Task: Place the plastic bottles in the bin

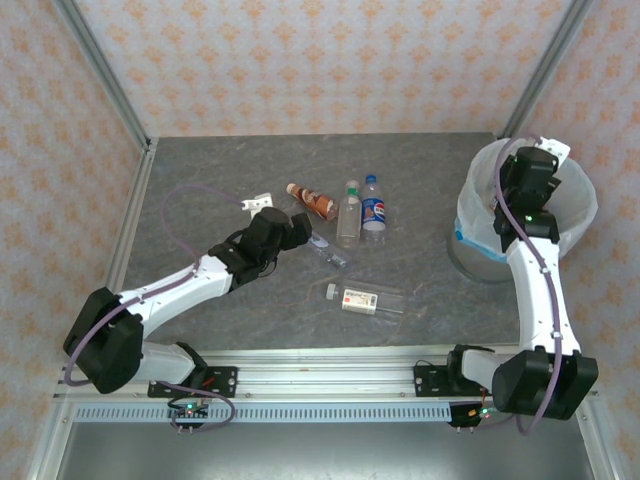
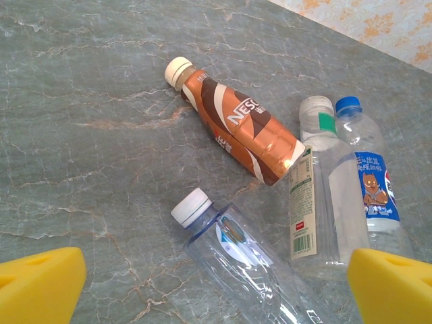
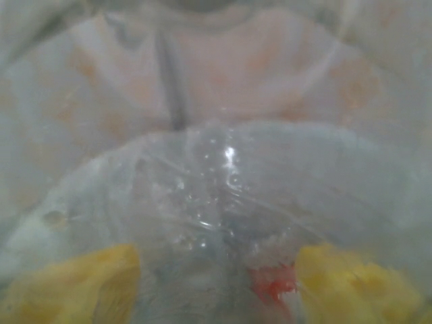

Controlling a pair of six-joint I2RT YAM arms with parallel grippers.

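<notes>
The right gripper (image 3: pixel 216 283) hangs inside the mouth of the round grey bin lined with a white translucent bag (image 1: pixel 468 225). Its yellow pads (image 3: pixel 74 283) stand partly closed with a clear plastic bottle carrying a red patch (image 3: pixel 223 202) between them. The view is blurred, but it looks to be letting go of that bottle. This arm's step appears to be the drop, so next it needs only to finish spreading the fingers and lift clear of the liner.

The left gripper (image 2: pixel 216 283) hovers low over the grey marbled table (image 2: pixel 81 101) with its pads wide apart and nothing held. Just ahead lies a clear white-capped bottle (image 2: pixel 229 250), which looks like its target. Beyond that lie a brown coffee bottle with a cream cap (image 2: pixel 236 131), a clear bottle with a green-and-white label (image 2: pixel 314 196) and a blue-capped bottle with a blue label (image 2: pixel 368 182) (the last two side by side, touching). A fifth, white-labelled bottle (image 1: pixel 365 298) lies apart, nearer the arms. The left arm should descend to straddle the body before closing.
</notes>
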